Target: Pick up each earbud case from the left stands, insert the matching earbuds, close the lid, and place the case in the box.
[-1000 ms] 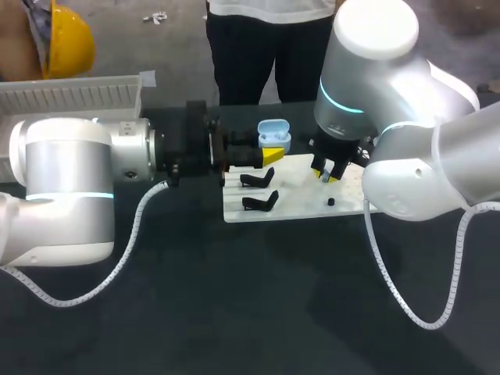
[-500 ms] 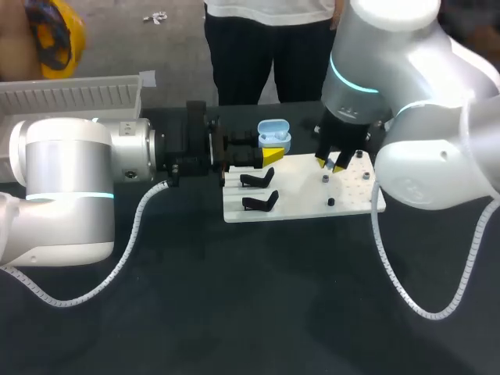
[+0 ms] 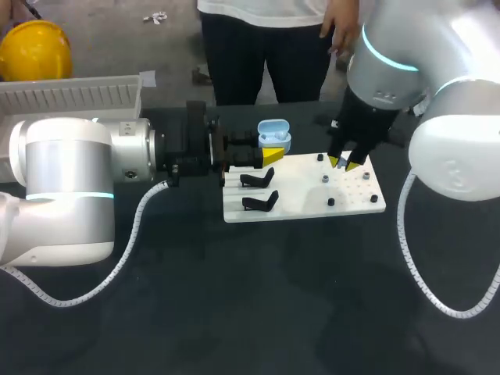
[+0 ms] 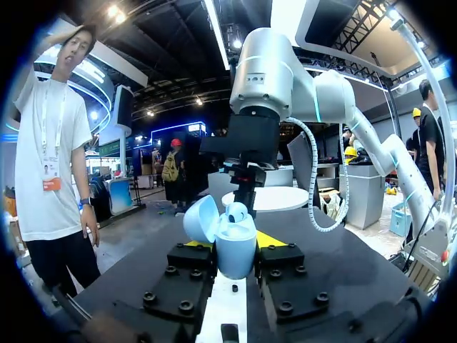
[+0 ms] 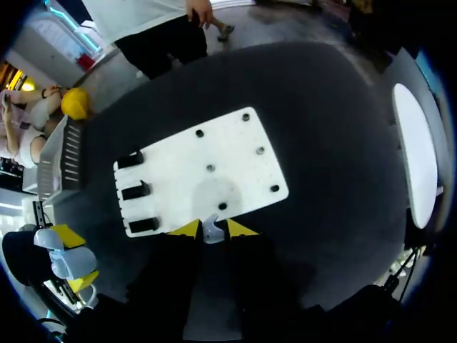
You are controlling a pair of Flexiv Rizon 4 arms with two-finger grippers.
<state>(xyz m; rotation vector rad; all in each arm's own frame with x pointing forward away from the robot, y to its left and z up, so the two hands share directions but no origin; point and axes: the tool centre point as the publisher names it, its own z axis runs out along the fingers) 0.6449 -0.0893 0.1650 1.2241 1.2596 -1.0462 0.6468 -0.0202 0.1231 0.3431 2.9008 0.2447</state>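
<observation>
At the centre of the head view the left tool (image 3: 268,154) is clamped on the light blue earbud case (image 3: 274,134), lid open, just over the upper left corner of the white board (image 3: 301,199) on the dark counter (image 3: 258,312). Right of centre, above the board's far side, the right tool (image 3: 344,162) is closed on a small white earbud (image 5: 212,229) pinched between its yellow tips. The white box (image 3: 70,94) lies at the upper left.

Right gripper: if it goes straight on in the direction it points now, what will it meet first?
Probably the white plate, near its edge: the right gripper, shut on a small white earbud, points down at it. A dark peg lies close to that line; height is unclear.
</observation>
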